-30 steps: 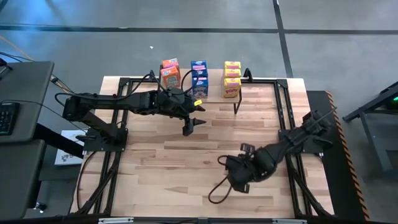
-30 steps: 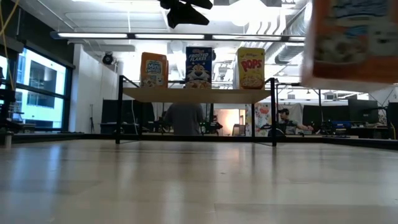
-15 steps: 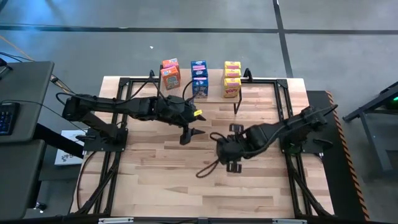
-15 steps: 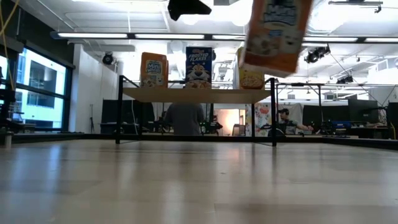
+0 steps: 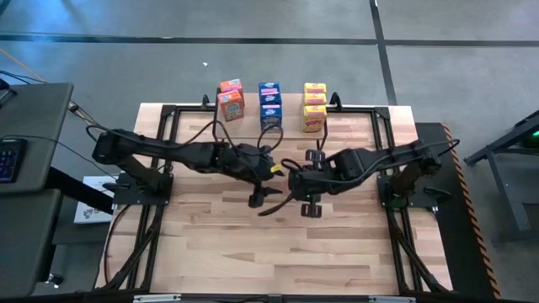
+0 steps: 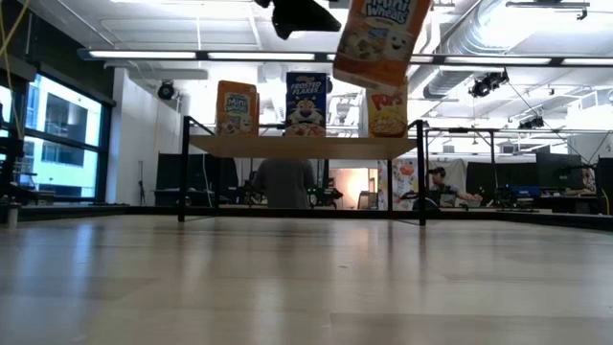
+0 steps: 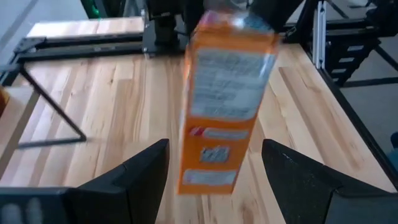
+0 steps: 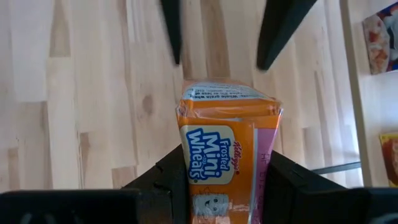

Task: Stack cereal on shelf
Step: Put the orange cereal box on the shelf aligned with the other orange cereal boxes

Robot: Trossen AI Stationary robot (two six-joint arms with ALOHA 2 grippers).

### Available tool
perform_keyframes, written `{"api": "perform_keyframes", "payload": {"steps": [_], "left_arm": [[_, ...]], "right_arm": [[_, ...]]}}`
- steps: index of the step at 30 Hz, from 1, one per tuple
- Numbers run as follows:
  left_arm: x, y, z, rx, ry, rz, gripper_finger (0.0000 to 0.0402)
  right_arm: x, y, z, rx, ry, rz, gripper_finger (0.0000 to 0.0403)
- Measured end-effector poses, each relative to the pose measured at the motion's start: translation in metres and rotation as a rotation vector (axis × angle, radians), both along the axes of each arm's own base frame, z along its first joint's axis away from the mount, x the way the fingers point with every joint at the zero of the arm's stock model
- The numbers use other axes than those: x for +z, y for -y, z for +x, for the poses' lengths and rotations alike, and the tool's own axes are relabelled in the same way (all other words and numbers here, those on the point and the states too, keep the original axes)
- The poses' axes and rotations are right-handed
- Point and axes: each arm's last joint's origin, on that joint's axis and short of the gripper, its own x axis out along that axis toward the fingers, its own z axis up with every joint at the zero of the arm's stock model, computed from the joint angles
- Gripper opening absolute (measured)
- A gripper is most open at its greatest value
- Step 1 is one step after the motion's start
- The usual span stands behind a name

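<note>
Mid-tabletop handover: my right pincer (image 8: pixel 227 186) grips the orange Mini-Wheats box (image 8: pixel 227 155) clear of the tabletop (image 5: pixel 219 244), long axis pointing toward my open left pincer (image 7: pixel 214 177), which faces it just beside; the shelf (image 6: pixel 306 146) stands at the far edge.

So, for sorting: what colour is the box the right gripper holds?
Orange box, clearest in right wrist view.

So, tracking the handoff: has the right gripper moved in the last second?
Yes. The right gripper, shut on the orange cereal box, moved up-table toward the shelf and the left gripper.
</note>
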Motion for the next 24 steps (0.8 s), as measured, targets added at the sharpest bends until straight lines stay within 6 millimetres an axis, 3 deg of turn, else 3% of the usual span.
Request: {"api": "perform_keyframes", "payload": {"steps": [9, 24], "left_arm": [[-0.0061, 0.0018, 0.0086, -0.003, 0.021, 0.002, 0.0248], [-0.0091, 0.002, 0.0119, 0.005, 0.023, -0.004, 0.0248]], "right_arm": [[-0.0006, 0.0101, 0.0011, -0.02, -0.018, -0.004, 0.0131], [-0.0006, 0.0087, 0.0022, -0.017, -0.014, 0.045, 0.0131]]}}
